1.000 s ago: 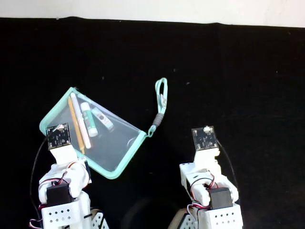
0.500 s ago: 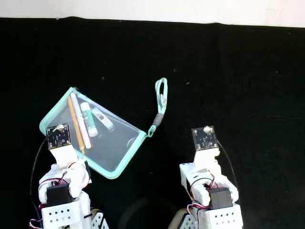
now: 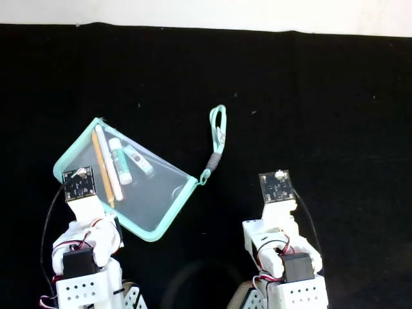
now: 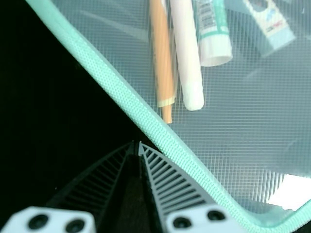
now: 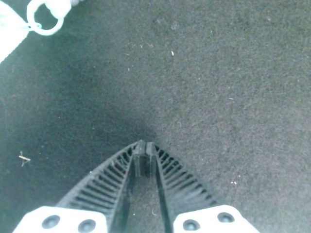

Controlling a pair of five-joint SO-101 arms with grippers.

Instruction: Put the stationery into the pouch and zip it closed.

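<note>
A clear mesh pouch [image 3: 138, 187] with mint-green trim lies on the black table at the left. Inside it are an orange pencil [image 4: 162, 58], a white stick [image 4: 186, 53], a glue stick [image 4: 212, 34] and a small eraser [image 4: 268, 19]. Its wrist strap [image 3: 217, 138] trails off toward the table's middle, and its ring [image 5: 43, 20] shows in the right wrist view. My left gripper [image 4: 136, 144] is shut, its tips just above the pouch's green edge [image 4: 146, 119]. My right gripper [image 5: 144, 145] is shut over bare cloth, holding nothing.
Black cloth [image 3: 309, 96] covers the table up to a white wall strip [image 3: 206, 13] at the back. Both arms' bases stand at the near edge, the left arm [image 3: 84, 251] and the right arm [image 3: 283, 257].
</note>
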